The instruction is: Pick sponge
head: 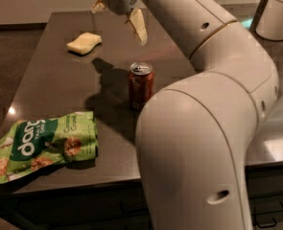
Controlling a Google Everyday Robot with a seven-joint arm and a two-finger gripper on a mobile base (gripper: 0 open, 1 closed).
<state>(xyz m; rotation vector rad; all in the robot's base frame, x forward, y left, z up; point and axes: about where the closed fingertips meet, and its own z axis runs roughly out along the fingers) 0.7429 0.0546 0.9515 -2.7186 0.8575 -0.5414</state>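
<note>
The sponge (84, 43) is a pale yellow soft block lying flat on the dark table (59, 95) at the far left. My gripper (118, 16) hangs above the table's far side, to the right of the sponge and higher than it, not touching it. Its two yellowish fingers (137, 26) are spread apart with nothing between them. The arm (213, 95) fills the right half of the view and hides the table behind it.
A red can (141, 85) stands upright mid-table, below the gripper. A green snack bag (40, 145) lies at the near left edge. A white container (277, 11) stands at the far right.
</note>
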